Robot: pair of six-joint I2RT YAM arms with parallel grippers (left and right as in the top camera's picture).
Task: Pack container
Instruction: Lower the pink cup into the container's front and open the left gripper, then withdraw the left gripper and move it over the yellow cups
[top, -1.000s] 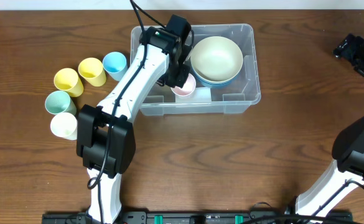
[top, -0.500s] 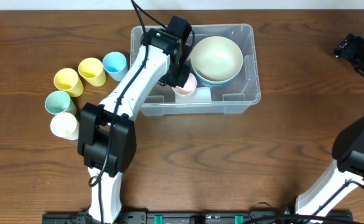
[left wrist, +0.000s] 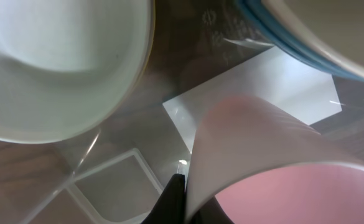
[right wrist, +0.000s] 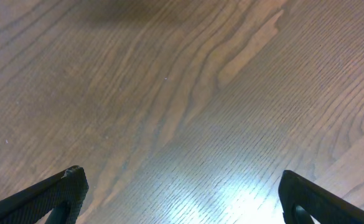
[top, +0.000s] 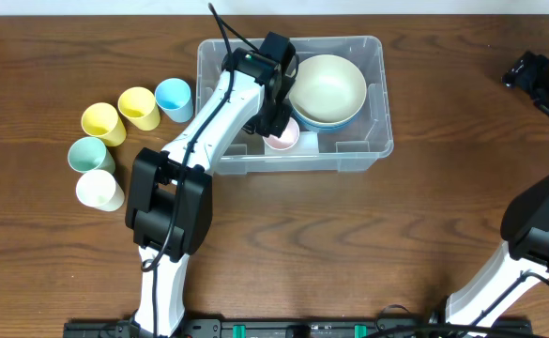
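One pincer, the left (top: 276, 125), pinches the pink cup (top: 284, 140) inside the container (top: 375, 56) at upper centre; the right pincer (right wrist: 182, 202) hovers spread above the wooden surface (right wrist: 169, 93).

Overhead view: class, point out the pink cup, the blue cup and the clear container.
pink cup (top: 284, 140), overhead view, on its rim.
blue cup (top: 173, 94), overhead view, in its open mouth.
container (top: 385, 94), overhead view, on its right rim.

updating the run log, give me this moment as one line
left gripper: shut on pink cup, inside container | right gripper: open, over table
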